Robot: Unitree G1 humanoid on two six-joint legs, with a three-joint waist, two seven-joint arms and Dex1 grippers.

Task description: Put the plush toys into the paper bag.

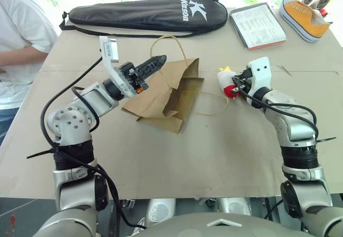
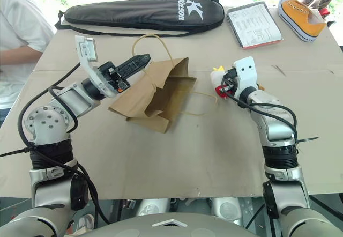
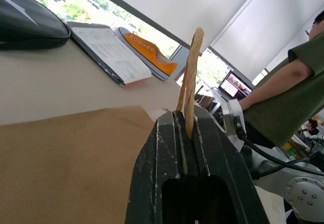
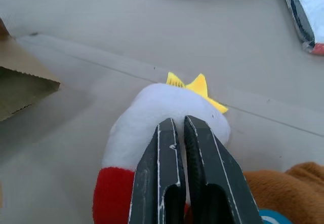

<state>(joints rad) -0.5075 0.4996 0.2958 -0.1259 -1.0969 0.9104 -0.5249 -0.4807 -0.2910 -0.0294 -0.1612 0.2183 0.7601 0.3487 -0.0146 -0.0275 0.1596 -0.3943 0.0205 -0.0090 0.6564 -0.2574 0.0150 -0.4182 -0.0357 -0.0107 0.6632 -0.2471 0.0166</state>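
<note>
The plain brown kraft paper bag (image 1: 166, 95) lies on its side near the middle of the cardboard-covered counter (image 1: 214, 156), its mouth turned toward the right arm. The left gripper (image 1: 155, 63) is clamped on one twisted tan loop handle (image 3: 191, 77) of the bag, which rises between its closed black fingers; the gripper sits at the bag's far left corner. The second handle (image 1: 211, 104) lies flat on the counter, reaching toward the toys.

The right gripper (image 4: 181, 127) is closed on the white-and-red plush toy with the yellow spiky top (image 4: 162, 112), its fingers pressed together into the white fabric. This toy is just to the right of the bag's mouth, apart from it. The brown bear-head plush toy (image 4: 283, 188) lies close beside the white one, next to the right gripper.

At the counter's far edge rest a long black racket case (image 1: 144, 14), a document tablet (image 1: 257, 25) and an orange canvas sneaker (image 1: 304, 17). A person in a white shirt (image 1: 19, 44) stands at the left.
</note>
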